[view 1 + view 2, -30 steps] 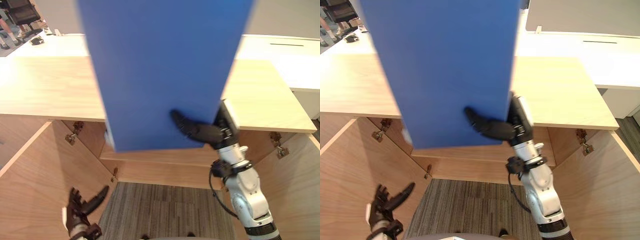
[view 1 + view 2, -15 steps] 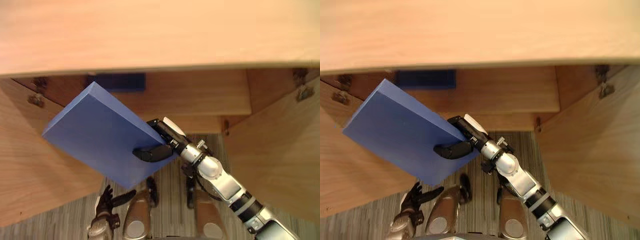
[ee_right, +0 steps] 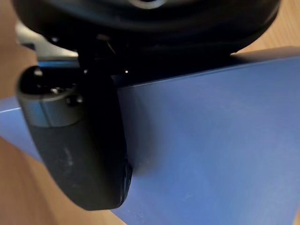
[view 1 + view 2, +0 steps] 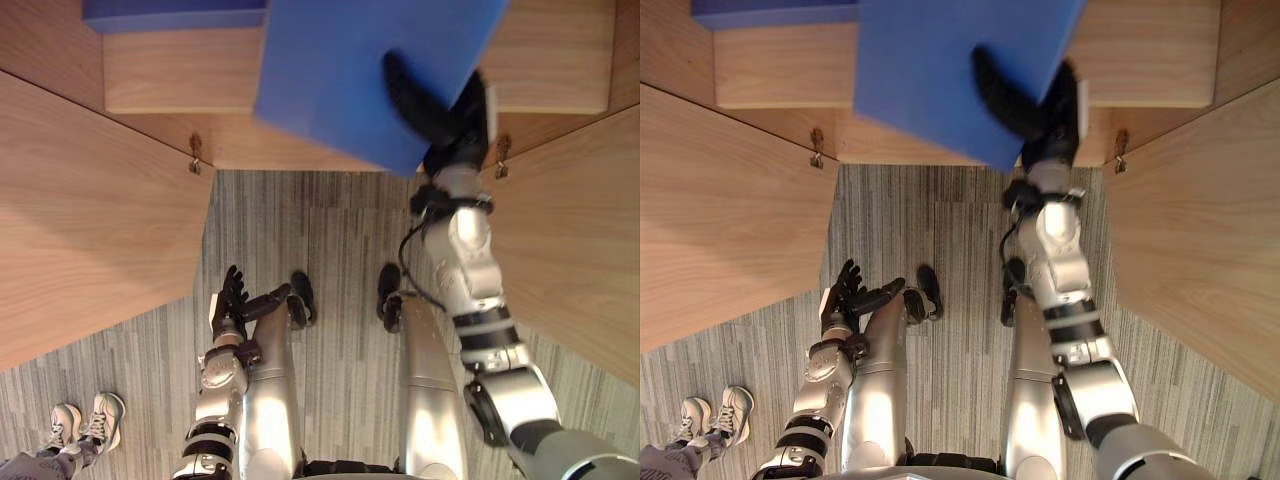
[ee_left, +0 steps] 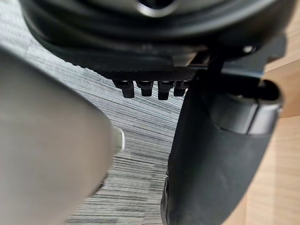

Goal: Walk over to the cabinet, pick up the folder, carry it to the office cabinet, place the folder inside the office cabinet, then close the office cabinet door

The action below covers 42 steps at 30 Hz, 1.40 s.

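Note:
My right hand [image 4: 443,118] is shut on the blue folder [image 4: 340,70], thumb across its near face. It holds the folder up in front of the open wooden office cabinet's lower shelf [image 4: 160,65]. In the right wrist view the thumb [image 3: 79,145] presses on the folder's blue face [image 3: 211,140]. My left hand [image 4: 236,300] hangs low over the striped carpet with straight fingers [image 5: 150,88], holding nothing.
A second blue folder [image 4: 170,12] lies on the shelf at the far left. The cabinet's two doors stand open: left door [image 4: 90,200], right door [image 4: 585,220]. A person's shoes [image 4: 85,420] stand on the carpet at lower left.
The camera has tipped down towards the floor. The folder has swung from a slant at the left to a spot over the shelf front, still in my right hand. My left hand stays low.

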Motion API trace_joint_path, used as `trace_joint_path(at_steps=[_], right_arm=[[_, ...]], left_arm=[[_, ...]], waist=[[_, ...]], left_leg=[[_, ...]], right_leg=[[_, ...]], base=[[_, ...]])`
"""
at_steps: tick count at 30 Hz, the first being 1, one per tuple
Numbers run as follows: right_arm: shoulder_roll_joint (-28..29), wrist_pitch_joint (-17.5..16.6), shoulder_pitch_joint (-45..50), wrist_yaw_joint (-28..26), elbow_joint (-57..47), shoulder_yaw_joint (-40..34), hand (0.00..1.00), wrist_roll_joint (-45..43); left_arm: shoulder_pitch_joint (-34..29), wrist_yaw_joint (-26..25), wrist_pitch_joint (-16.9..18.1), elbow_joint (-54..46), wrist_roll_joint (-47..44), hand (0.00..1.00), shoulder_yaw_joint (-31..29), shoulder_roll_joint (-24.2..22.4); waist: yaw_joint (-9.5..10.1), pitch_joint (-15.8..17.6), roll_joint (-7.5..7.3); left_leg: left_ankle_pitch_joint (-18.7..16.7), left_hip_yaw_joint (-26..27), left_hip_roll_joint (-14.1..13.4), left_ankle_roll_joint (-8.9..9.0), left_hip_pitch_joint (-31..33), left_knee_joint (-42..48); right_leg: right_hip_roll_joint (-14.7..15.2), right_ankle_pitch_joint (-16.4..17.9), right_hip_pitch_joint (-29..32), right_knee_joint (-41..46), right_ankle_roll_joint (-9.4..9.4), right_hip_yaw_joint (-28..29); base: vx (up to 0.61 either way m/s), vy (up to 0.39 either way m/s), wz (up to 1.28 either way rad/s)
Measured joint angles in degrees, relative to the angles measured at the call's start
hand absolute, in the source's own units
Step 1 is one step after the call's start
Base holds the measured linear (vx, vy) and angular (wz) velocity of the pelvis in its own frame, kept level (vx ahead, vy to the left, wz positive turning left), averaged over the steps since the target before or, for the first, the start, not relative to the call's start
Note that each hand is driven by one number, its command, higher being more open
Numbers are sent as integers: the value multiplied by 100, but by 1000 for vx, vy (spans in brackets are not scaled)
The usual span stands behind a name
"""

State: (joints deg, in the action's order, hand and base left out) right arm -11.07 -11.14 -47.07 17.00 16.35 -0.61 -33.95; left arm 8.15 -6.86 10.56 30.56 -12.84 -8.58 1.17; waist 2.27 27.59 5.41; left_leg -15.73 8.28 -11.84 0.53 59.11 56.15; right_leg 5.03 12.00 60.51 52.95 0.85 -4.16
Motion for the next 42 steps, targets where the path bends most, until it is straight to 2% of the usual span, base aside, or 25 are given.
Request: trace_joint_path(at_steps=[5,6,11,15,20,24,28,32,35,36,42], right_arm=[[9,-80,-864,382,881,-374,0,-1408],[19,-94,-982,426,1002,-437,100,-1606],[283,-469,-1410,810,1190,-794,100,-2418],[293,-691,-1678,922,1407,-940,100,-2784],[312,-690,-1850,916,1514,-849,100,-2962],[182,-647,-2014,617,1489,-358,100,-2941],[57,-338,-2038,329,1460,37,100,-2496],[-409,-50,-2045,-170,1288,795,100,-1272],[-714,114,-2045,-422,1272,1190,100,-718],[-856,185,-2044,-525,1312,1352,0,-452],[-1507,487,-1932,-1078,1982,2058,0,1156]], left_arm=[[70,-237,0,-98,-196,100,1,-163],[106,-275,3,-103,-212,100,1,-194],[207,-442,26,-119,-299,100,34,-251],[257,-479,44,-143,-299,100,152,-288],[253,-497,45,-145,-299,100,165,-357],[242,-497,44,-143,-299,100,166,-374],[193,-483,42,-90,-300,100,281,-418],[146,-430,64,-69,-300,100,381,-401],[146,-406,87,53,-299,100,410,-382],[145,-393,115,129,-298,100,419,-365],[141,-243,191,389,-293,100,566,-123]], waist=[[77,0,0],[106,0,0],[101,-2,1],[86,-3,2],[105,-4,2],[113,-9,10],[133,-24,8],[108,-41,3],[94,-41,2],[83,-41,2],[59,-49,-13]], left_leg=[[1,-19,-18,0,88,-2],[1,-35,-20,1,105,-3],[33,-89,4,0,155,-39],[210,-91,91,17,146,-283],[359,-109,86,108,120,-479],[463,-135,64,91,80,-576],[475,-112,57,79,-210,-728],[481,-1,48,69,-335,-890],[488,22,50,59,-399,-976],[490,41,54,57,-441,-1021],[492,81,88,54,-613,-1185]], right_leg=[[-6,0,76,-12,0,-32],[-6,0,79,-23,0,-50],[23,-19,66,-91,-3,-117],[118,-102,66,-235,-29,-194],[158,-174,63,-328,-95,-313],[151,-218,27,-382,-166,-381],[143,-229,-284,-538,-185,-431],[141,-268,-407,-731,-170,-422],[138,-294,-469,-827,-159,-417],[139,-301,-508,-860,-150,-413],[151,-311,-679,-1013,-134,-410]], base=[[-2,-6,0],[0,0,0],[-30,-14,4],[-76,-47,11],[-85,-79,5],[-56,-67,3],[-8,-13,1],[0,0,0],[13,2,0],[0,0,0],[7,0,0]])
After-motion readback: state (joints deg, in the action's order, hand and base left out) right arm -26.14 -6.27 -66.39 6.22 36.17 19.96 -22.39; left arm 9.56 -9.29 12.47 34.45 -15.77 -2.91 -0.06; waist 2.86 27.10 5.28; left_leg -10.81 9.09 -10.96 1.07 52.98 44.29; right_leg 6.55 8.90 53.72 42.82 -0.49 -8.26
